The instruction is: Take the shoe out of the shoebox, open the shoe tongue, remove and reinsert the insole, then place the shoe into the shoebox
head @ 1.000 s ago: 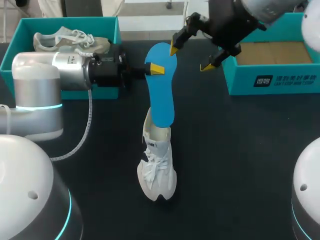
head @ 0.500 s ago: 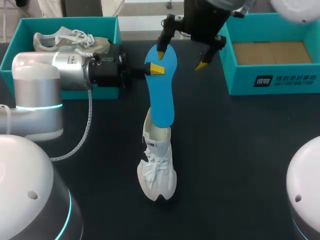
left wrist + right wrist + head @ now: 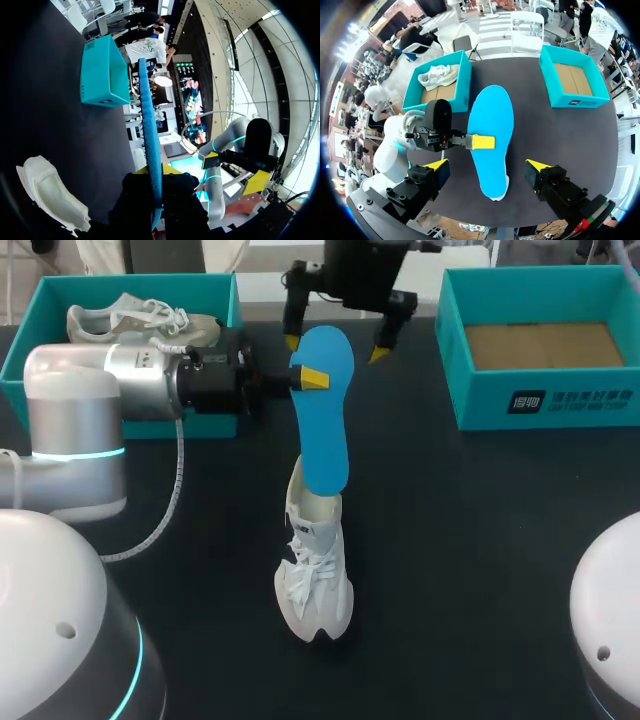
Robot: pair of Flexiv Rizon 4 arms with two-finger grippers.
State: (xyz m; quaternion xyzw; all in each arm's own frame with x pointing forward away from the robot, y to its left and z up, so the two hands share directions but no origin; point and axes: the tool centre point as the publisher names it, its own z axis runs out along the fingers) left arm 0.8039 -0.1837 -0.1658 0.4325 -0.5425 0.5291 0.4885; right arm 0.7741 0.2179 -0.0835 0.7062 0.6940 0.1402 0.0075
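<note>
Head view: left gripper (image 3: 312, 378) pinches the blue insole (image 3: 322, 430) by its edge above the shoe (image 3: 315, 575), likely so the right gripper (image 3: 335, 348), spread astride its top, can grasp it

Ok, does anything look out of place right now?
Only the blue insole: it is fully out of the white shoe, in the air above it, pinched near the top by the left gripper. The right gripper hangs open astride its top end, apparently not touching.
</note>
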